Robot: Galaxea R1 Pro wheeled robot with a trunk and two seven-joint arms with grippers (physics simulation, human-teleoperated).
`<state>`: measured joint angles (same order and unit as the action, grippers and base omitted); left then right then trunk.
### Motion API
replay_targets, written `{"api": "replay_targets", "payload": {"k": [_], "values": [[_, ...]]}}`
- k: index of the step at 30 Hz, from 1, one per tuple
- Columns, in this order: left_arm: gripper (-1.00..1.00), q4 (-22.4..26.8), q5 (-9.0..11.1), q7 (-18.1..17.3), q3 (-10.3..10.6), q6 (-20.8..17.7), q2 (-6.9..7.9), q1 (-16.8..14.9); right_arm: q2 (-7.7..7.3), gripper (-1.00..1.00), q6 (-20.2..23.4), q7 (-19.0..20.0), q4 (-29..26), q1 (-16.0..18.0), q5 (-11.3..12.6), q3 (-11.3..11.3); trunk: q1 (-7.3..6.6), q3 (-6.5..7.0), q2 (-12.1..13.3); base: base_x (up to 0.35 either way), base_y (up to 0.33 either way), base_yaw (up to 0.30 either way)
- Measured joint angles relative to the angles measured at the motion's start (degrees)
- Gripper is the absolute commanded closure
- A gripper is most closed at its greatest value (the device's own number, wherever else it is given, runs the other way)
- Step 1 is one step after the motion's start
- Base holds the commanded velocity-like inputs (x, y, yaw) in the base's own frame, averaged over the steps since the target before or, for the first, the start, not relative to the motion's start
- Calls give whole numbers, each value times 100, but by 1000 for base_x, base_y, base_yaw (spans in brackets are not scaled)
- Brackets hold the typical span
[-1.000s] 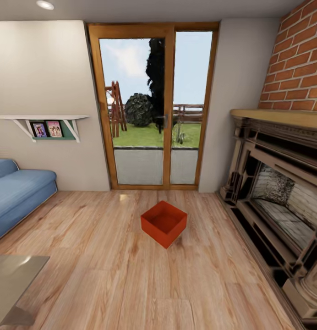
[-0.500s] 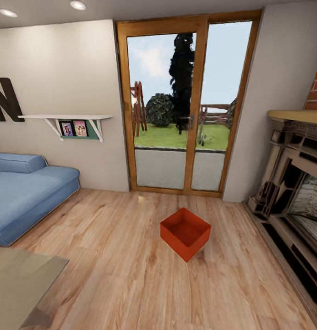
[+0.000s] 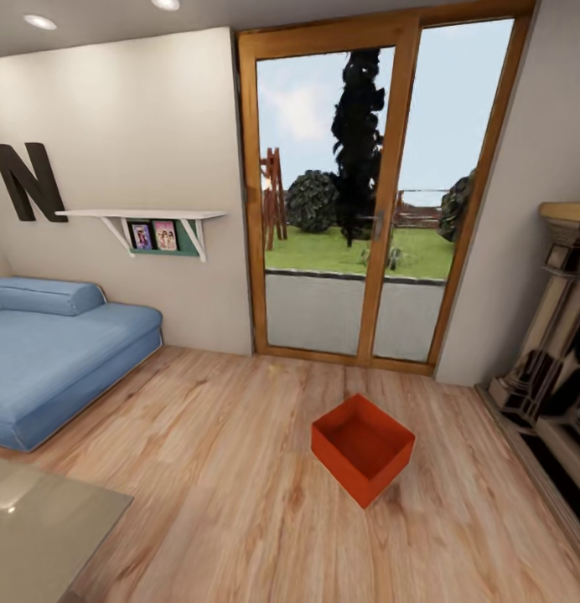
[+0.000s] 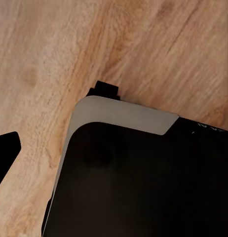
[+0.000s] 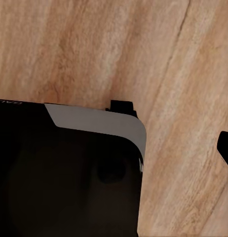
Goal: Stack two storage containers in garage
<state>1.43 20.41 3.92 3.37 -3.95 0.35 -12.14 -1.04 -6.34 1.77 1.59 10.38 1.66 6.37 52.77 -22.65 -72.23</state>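
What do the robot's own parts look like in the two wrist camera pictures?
Each wrist view shows a big glossy black body with rounded corners and a pale grey rim band over wood planks. A small black tab sticks out at its edge, and faint white lettering marks the black casing. No cables are visible.

You have a red-orange storage container [image 3: 362, 448], darker inside, on a light wood plank floor [image 3: 214, 502] with streaked brown grain. The sofa [image 3: 59, 356] is blue, the walls [image 3: 139, 134] beige, the door frame [image 3: 390, 193] warm orange-brown wood. A black letter N [image 3: 28, 180] hangs over a white shelf [image 3: 143, 215]. In both wrist views, a black body with a pale grey edge [image 4: 124, 116], probably the robot's base.
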Motion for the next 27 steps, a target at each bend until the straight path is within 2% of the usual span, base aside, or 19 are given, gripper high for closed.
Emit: {"api": "replay_targets", "payload": {"k": [27], "values": [[-100, 0, 0, 0, -1, 0, 0, 1, -18, -100, -1, -9, 0, 0, 0, 0, 0, 0, 0, 325, 0, 0]]}}
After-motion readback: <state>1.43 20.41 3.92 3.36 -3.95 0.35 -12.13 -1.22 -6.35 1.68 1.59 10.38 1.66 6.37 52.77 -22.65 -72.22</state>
